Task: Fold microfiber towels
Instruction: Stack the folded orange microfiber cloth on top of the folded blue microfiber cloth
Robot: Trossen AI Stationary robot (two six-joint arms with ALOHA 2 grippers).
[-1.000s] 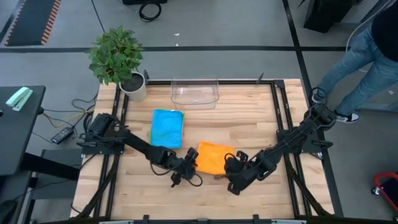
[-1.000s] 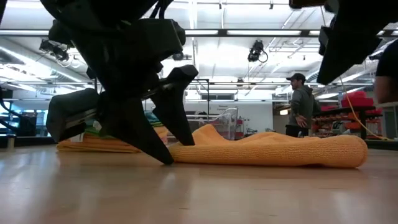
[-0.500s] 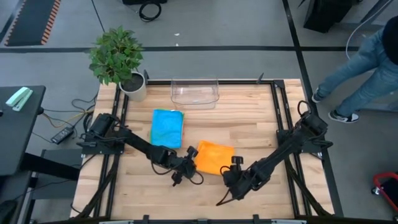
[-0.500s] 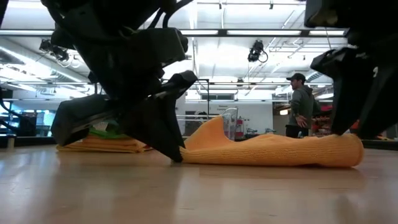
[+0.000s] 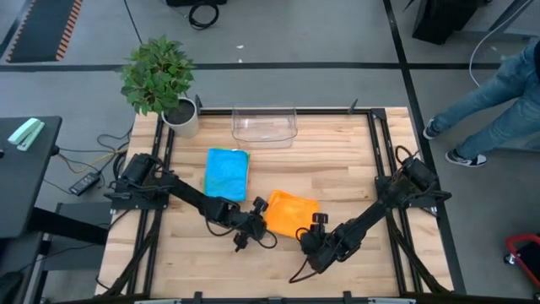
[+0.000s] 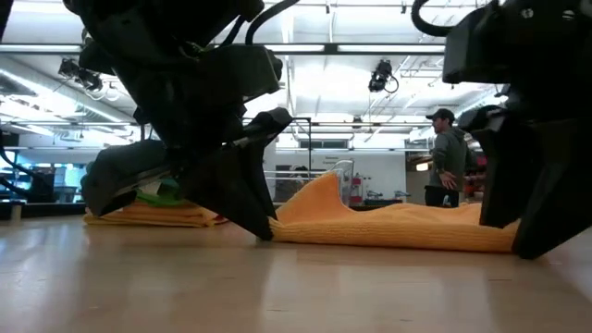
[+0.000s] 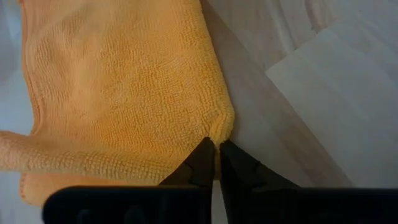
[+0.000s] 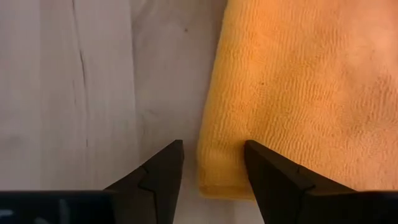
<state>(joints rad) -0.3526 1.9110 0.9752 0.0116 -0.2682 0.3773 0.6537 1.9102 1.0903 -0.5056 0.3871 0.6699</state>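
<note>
While the left gripper [image 7: 216,149] is pinching the soft, limp orange towel [image 5: 289,213] by its corner, the right gripper [image 8: 211,163] is straddling another corner, fingers wide.

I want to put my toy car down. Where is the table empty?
Bare wood shows right of the blue towel, between the clear bin and the orange towel. It is crowded at the orange towel, where the left gripper and right gripper work.
</note>
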